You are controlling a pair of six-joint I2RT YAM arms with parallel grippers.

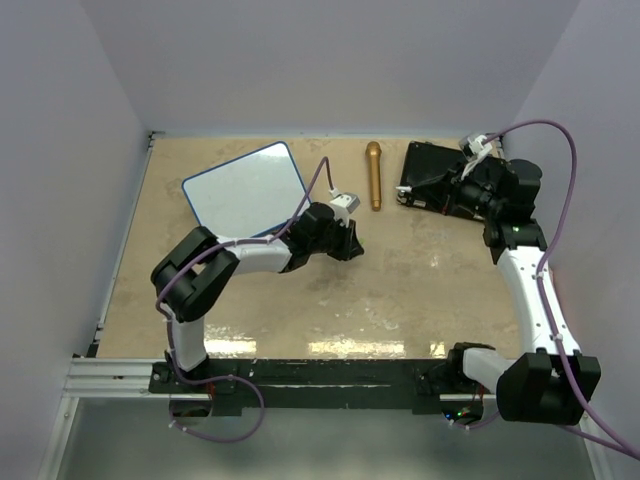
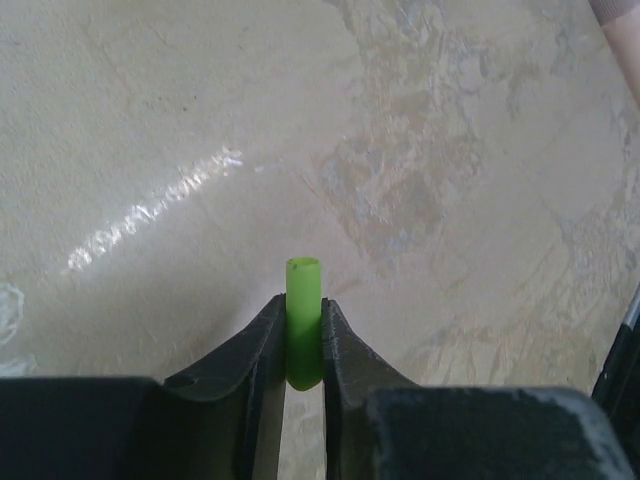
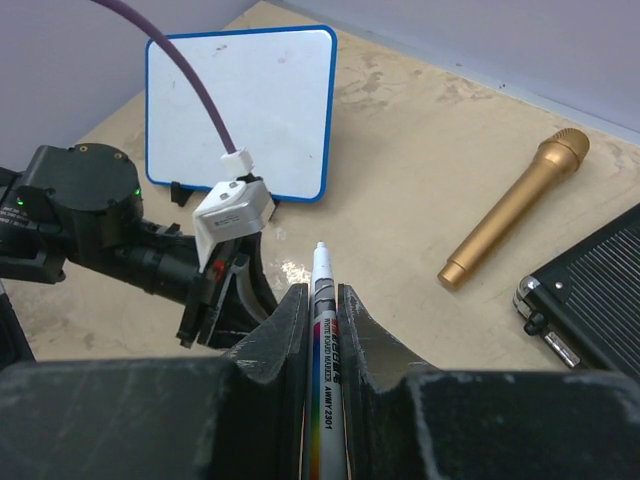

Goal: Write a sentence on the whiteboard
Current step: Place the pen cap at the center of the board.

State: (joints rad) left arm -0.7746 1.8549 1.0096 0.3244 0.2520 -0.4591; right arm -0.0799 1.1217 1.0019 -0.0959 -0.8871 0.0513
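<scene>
Beige marbled stone pattern covers the table (image 1: 400,290), whose near edge is hidden behind the arm bases.

Toward the far left corner lies the whiteboard (image 1: 240,188), flat and turned at an angle to the table's edges, its blue rim showing all round except at the near right corner, where the left arm crosses over it. From the right wrist view, small black clips (image 3: 181,190) sit at its near edge, partly covered by the left arm's white camera housing and purple cable.

Just right of the board, near the table's middle, the left gripper (image 2: 303,312) has its jaws drawn almost together, pinching a short green tube (image 2: 303,285). The tube's open upper end stands clear of the fingertips; its rounded lower end shows in front of them, so its full length can be made out.

Further right, close to the far edge, a gold microphone (image 1: 374,176) lies flat, apart from everything else.

At the far right corner, a black case (image 1: 428,170) is partly masked by the right arm from above and cut off by the frame edge in the wrist view. The right gripper (image 3: 322,310) is clamped tight on a white marker (image 3: 321,262). The marker's tip pokes out past the fingers, its printed barrel running back out of sight.
</scene>
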